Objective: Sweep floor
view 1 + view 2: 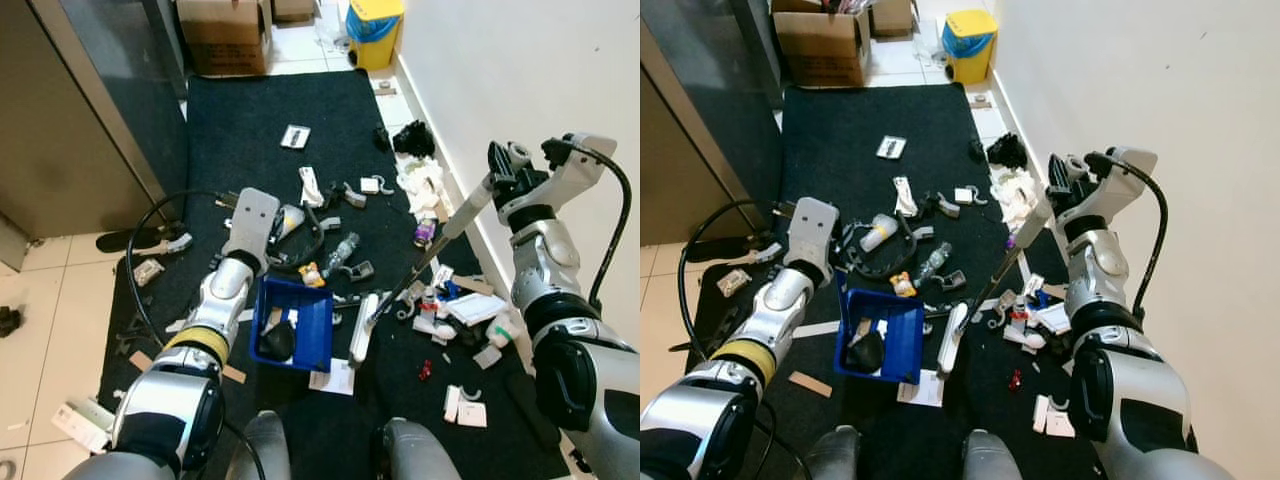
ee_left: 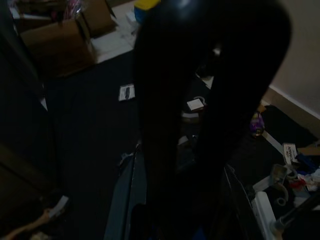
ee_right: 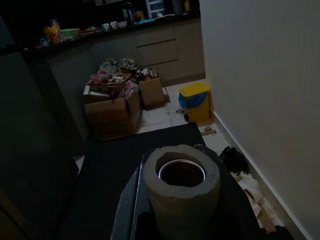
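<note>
My right gripper (image 1: 503, 172) is shut on the top of a broom's grey handle (image 1: 468, 207). The broom slants down to its white head (image 1: 362, 328) on the dark carpet (image 1: 250, 120). The right wrist view shows the handle's hollow end (image 3: 181, 182) between the fingers. A blue dustpan (image 1: 312, 325) stands beside the broom head with a black lump (image 1: 276, 342) inside. My left gripper (image 1: 278, 245) is just behind the pan, shut on its black handle (image 2: 200, 100). Several bits of litter lie scattered: a plastic bottle (image 1: 341, 250), white papers (image 1: 424, 186), a card (image 1: 295, 136).
A white wall (image 1: 520, 70) runs along the carpet's right edge. On the left stands a grey cabinet (image 1: 60, 120), with tiled floor (image 1: 50, 320) in front of it. A cardboard box (image 1: 225, 35) and a yellow bin (image 1: 373, 30) stand beyond the carpet. A black cable (image 1: 140, 250) loops beside my left arm.
</note>
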You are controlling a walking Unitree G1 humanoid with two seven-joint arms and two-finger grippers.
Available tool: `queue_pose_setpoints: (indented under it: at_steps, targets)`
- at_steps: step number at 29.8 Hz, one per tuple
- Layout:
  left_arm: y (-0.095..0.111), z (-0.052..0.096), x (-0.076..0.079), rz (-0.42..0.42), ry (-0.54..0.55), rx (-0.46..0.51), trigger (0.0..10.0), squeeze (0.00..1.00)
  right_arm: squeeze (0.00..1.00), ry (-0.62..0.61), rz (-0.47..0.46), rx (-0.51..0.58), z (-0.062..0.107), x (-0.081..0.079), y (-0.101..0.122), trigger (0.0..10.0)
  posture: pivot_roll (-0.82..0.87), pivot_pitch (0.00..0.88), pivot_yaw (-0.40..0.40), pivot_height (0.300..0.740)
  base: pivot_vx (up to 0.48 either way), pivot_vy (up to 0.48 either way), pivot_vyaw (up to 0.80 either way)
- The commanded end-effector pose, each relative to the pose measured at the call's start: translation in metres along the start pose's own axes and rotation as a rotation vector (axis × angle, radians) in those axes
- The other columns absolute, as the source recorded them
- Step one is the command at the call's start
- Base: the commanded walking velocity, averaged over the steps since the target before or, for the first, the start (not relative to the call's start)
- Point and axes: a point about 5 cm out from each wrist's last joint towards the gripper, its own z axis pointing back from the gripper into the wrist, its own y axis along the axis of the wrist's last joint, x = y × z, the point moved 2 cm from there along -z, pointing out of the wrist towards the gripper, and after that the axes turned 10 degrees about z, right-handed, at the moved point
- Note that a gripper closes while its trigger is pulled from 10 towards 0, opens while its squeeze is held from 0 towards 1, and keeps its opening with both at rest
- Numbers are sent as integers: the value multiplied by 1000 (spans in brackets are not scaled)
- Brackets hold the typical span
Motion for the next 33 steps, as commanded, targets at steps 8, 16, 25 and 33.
queue_pose_setpoints:
  at_steps: [8,16,25,33]
  targets:
    - [-8,3,-5,-21,3,-56,10000,0,0,-5,11,25,0,0,3,10000,62,52,-64,740,0,0,0]
    - [2,4,-25,-103,36,-39,10000,0,0,-12,11,28,1,3,3,10000,71,34,-60,740,0,0,0]
    - [41,1,-45,-70,121,120,10000,0,0,-12,12,22,2,4,2,10000,84,26,-65,740,0,0,0]
    - [36,1,-37,-26,99,95,10000,0,0,-9,11,21,2,3,2,10000,84,30,-65,740,0,0,0]
